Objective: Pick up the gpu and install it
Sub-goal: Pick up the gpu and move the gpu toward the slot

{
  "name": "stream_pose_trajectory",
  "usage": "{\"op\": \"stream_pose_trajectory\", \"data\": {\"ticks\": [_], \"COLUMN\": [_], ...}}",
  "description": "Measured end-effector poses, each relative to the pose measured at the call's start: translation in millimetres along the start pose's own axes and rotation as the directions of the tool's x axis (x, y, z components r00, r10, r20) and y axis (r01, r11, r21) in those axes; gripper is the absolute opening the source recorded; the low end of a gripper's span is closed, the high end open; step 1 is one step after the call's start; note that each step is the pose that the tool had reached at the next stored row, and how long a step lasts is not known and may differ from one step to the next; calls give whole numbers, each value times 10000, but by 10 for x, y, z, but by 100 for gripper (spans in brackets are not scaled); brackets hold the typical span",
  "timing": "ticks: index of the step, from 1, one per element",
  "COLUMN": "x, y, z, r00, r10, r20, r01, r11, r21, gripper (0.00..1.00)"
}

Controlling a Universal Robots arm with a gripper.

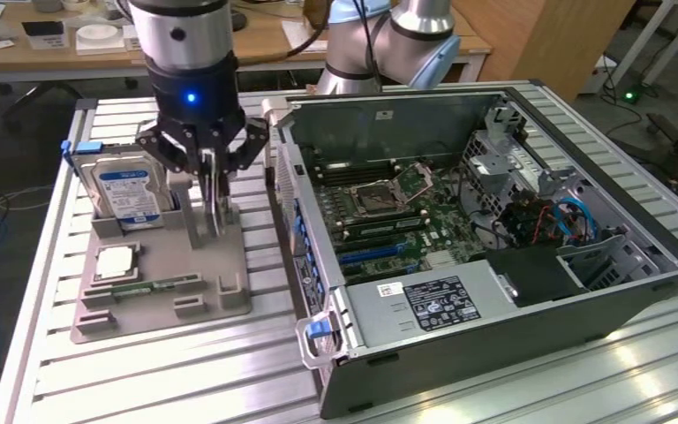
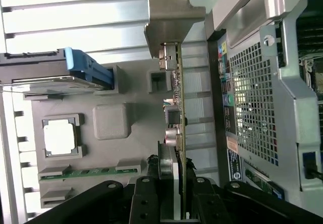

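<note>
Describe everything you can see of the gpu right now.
The gpu shows edge-on: a thin green circuit board with small silver components on one face and a silver metal bracket at one end. It stands upright on edge over the gray holder tray, beside the open computer case. The gripper is closed on it, a finger on each face. Whether it sits in the tray or is lifted, I cannot tell.
</note>
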State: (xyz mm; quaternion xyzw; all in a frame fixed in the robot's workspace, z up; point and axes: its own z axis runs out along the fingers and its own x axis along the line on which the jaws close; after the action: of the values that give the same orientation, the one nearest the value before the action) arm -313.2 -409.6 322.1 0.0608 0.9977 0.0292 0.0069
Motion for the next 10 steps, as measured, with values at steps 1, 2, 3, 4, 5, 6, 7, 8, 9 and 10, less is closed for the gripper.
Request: {"op": "stream_pose_trajectory", "data": {"ticks": [1,2,3,4,5,6,7,8,9,10], "x": [-1,-1,-2,-2,-2,-3,-4,-4,-4,-5], "y": [3,6,8,11,14,16,19,21,24,27], "z": [-49,-93,-138,-183,-228,-273,-318,-363,-412,-456], "r00": [10000,10000,10000,10000,10000,10000,10000,10000,10000,10000], "r10": [0,0,0,0,1,0,0,0,0,1], "r20": [0,0,-1,-2,-2,-2,-3,-4,-4,-4], "r01": [0,0,0,0,-1,0,0,0,0,-1], "r11": [10000,10000,10000,10000,10000,10000,10000,10000,10000,10000], "r21": [-5,-11,-16,-20,-25,-30,-32,-35,-38,-42], "gripper": [29,29,29,29,29,29,29,29,29,29]}}
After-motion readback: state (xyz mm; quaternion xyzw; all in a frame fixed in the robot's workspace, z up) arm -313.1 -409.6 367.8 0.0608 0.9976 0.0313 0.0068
